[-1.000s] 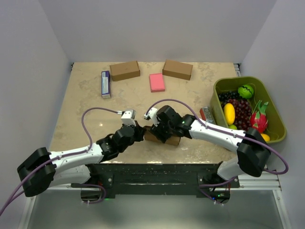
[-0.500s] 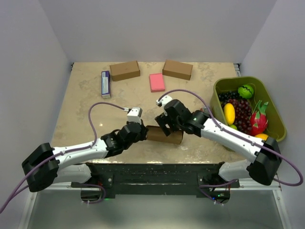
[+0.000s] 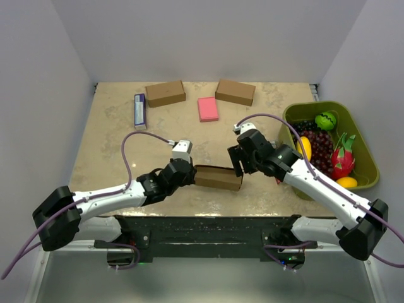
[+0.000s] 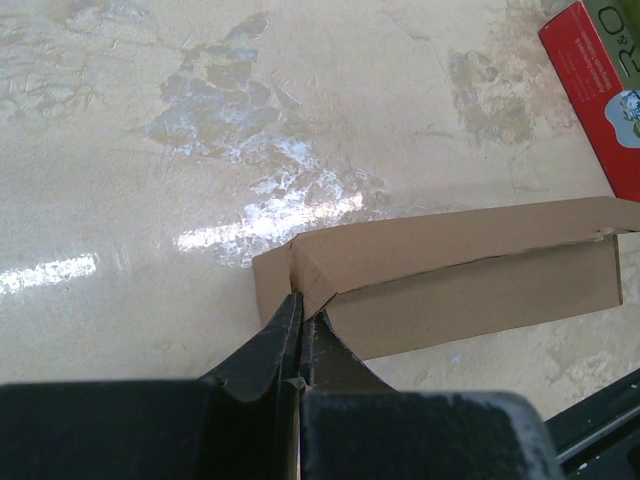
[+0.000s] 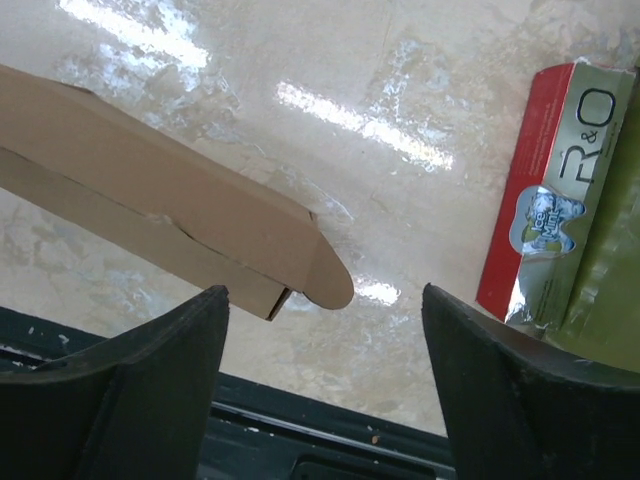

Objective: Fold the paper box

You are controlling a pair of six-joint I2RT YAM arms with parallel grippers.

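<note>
**Table update: right gripper has let go, left gripper still pins the paper box**

Tan marble-look tabletop, near edge, just ahead of the arm bases: that is where your paper box now lies, flat on the surface and looking like a slim closed sleeve rather than an open sheet.

A second ago your right gripper was down on top of the box, hiding most of it. Half a second ago it had started to rise and slide right. Now it is off the cardboard altogether and hangs beside the right end, jaws spread wide with nothing between them. Your left gripper has not released. In the left wrist view its fingers are pressed together on the thin cardboard edge at the left corner of the box, so that end is clamped.

Read this as one pressing step finished, with the long sides apparently holding their shape unaided. In the right wrist view, though, a rounded tab sticks out past the right end, and you can see a dark gap under it. That end is probably not tucked in yet.

Your open right gripper sits roughly in line with that tab, so you likely need to close that end next. Mind the red packet lying just to the right, against the green basket.
</note>
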